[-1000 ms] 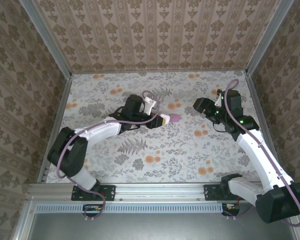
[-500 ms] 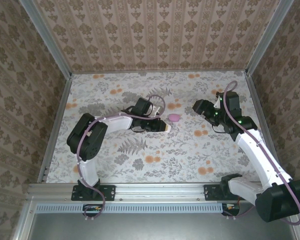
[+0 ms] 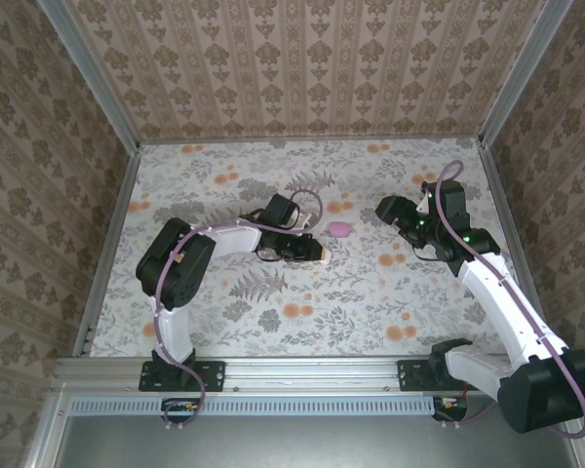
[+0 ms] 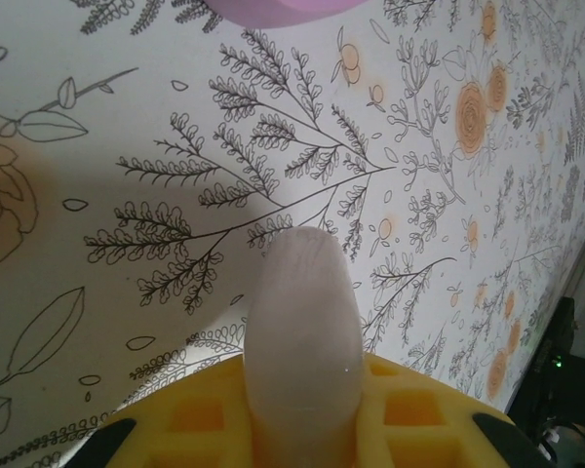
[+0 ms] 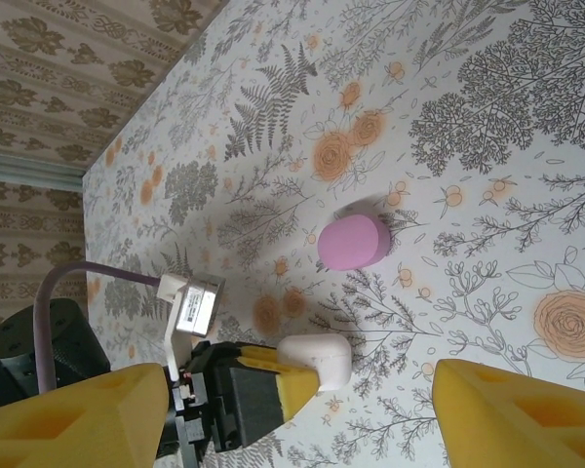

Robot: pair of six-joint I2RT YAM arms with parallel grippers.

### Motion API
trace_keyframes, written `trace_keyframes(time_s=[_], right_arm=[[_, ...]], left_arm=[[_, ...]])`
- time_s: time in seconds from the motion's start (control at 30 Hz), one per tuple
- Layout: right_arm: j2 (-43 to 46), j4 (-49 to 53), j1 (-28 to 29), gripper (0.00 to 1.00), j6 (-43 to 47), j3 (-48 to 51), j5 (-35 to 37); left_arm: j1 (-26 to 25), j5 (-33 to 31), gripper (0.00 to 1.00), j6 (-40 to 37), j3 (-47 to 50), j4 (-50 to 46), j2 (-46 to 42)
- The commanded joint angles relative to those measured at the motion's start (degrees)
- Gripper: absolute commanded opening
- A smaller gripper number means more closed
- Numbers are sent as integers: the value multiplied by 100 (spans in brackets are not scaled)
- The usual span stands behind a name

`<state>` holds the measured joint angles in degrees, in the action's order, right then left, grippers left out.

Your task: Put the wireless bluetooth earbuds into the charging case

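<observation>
Barely begun: left hand (image 3: 315,251) clamped on white case (image 5: 315,359) low over tabletop (image 3: 302,292) near pink piece (image 5: 353,242), right hand (image 3: 390,208) apart, empty; earbuds too small to spot, insertion left.

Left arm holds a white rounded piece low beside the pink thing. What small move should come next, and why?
Probably ease the left gripper down and rest the white rounded piece on the table beside the pink object. Its jaws are shut on the piece close above the surface, and the right gripper hangs open, well apart.
</observation>
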<state>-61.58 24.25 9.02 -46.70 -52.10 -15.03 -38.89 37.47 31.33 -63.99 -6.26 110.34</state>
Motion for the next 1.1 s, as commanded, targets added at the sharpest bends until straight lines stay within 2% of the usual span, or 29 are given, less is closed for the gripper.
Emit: trace_keyframes(time_s=[0.0,0.17,0.63,0.83,0.97,1.07], right_arm=[[-2,-96,-18,74,-99,51,-79],[-34,-118,-27,74,-86,50,-71],[-258,19,-26,78,-35,-92,48],[69,36,-31,86,25,141,707],[357,124,-74,89,47,305,1092],[542,162,-118,90,73,366,1329]], left_arm=[[24,-30,21,85,-92,-203,139],[40,-283,24,50,-139,-376,145],[112,-991,48,-187,-116,-1009,-130],[152,-1511,60,-319,92,-1044,-587],[180,-1863,72,-397,242,-990,-929],[242,-2043,75,-448,399,-883,-1218]])
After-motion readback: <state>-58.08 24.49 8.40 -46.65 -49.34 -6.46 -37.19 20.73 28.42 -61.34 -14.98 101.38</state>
